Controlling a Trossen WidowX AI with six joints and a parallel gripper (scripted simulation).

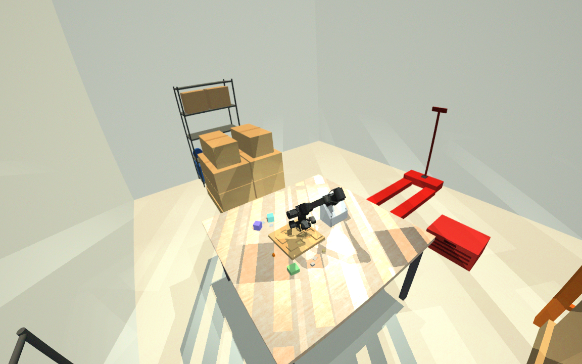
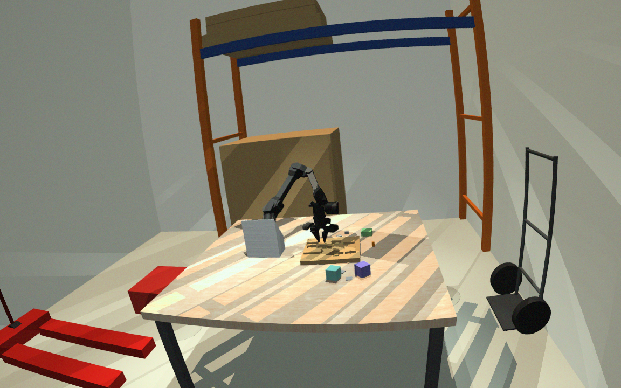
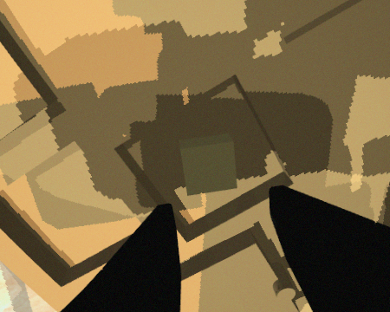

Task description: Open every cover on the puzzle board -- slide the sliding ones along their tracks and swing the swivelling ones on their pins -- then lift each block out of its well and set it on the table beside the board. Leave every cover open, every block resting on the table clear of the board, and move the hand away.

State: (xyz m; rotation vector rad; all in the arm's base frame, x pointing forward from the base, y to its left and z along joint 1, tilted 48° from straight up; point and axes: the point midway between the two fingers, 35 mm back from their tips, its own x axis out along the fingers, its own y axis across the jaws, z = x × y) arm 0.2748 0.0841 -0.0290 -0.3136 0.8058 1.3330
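The wooden puzzle board (image 1: pixel 284 248) (image 2: pixel 329 261) (image 3: pixel 195 52) lies on the table. A dark green block (image 3: pixel 209 166) sits in an uncovered square well in the wrist view. My gripper (image 2: pixel 321 240) (image 3: pixel 222 208) is partly open and empty, pointing down low above the board; its tips show just below that well in the wrist view. A cyan block (image 1: pixel 270 217) (image 2: pixel 333 273), a purple block (image 1: pixel 257 225) (image 2: pixel 362 269) and a green block (image 1: pixel 293 269) (image 2: pixel 366 231) rest on the table clear of the board. The other covers' positions are too small or shadowed to tell.
A small orange piece (image 1: pixel 273 255) (image 2: pixel 373 244) lies beside the board. Small grey pieces (image 1: pixel 312 264) (image 2: pixel 348 278) lie near the blocks, and a tiny yellowish piece (image 1: pixel 323 251) near the board. A pale grey box (image 1: pixel 334 216) (image 2: pixel 262 238) stands by the arm's base.
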